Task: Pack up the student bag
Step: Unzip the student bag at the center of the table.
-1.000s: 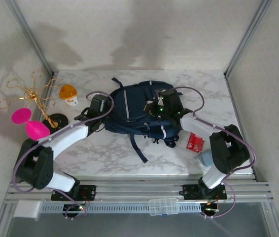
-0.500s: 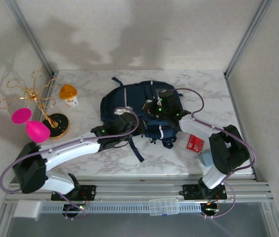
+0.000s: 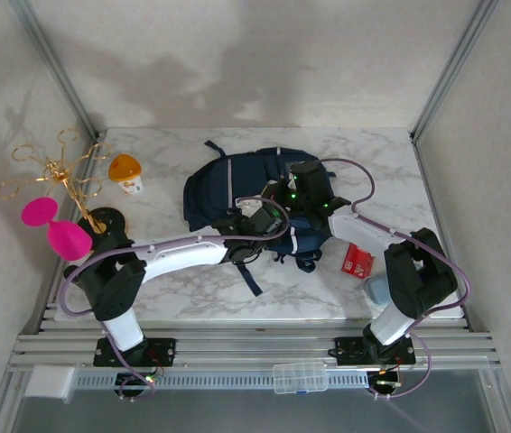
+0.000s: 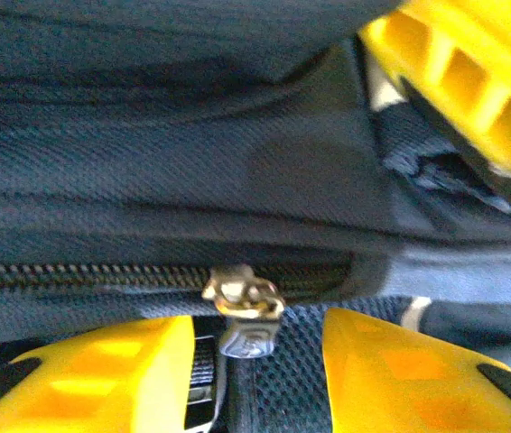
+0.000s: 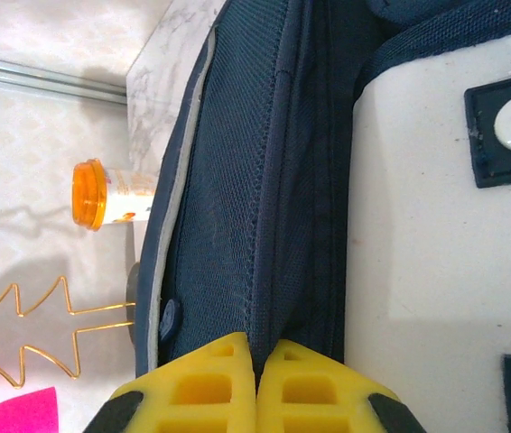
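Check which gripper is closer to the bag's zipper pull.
Left. The left gripper sits open, straddling the zipper pull; the right gripper pinches the bag beside it.

A robotics laboratory test cell is indicated. A white marble-patterned desk (image 3: 192,289) is enclosed by plain white wall panels (image 3: 264,54) set in silver aluminium corner posts (image 3: 57,68). A white-and-black left robot arm (image 3: 179,255) and a matching right robot arm (image 3: 377,234) are bolted to grooved aluminium rails (image 3: 255,347) at the near edge.
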Action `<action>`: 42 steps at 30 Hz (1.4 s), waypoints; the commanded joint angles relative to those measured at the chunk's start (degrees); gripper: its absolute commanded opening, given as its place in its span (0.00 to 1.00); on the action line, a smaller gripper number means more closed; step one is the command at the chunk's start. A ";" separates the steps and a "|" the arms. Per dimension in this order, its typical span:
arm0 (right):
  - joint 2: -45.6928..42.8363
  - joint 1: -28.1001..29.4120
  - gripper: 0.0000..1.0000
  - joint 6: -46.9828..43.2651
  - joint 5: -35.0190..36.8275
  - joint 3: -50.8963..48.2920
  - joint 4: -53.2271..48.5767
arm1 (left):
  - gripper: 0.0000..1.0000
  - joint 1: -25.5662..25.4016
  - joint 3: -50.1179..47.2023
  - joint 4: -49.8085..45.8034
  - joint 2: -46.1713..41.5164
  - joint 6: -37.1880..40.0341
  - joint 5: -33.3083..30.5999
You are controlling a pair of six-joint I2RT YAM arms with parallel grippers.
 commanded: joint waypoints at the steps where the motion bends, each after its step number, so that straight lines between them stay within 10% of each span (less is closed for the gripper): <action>1: -2.33 -0.45 0.00 1.09 -2.74 4.44 10.20 | 0.34 1.52 2.57 -3.84 2.04 -2.30 -6.84; 20: -1.34 -2.25 0.00 -0.23 -4.92 4.81 9.72 | 0.01 3.33 1.19 1.46 -2.78 9.51 -7.29; 36: -0.41 -2.11 0.01 -7.72 -6.72 9.23 -1.22 | 0.00 8.42 -8.69 0.31 -13.38 20.25 4.72; 42: -10.04 -2.86 0.66 -10.51 -0.12 2.50 -11.57 | 0.00 8.43 -8.91 3.11 -13.19 18.41 5.96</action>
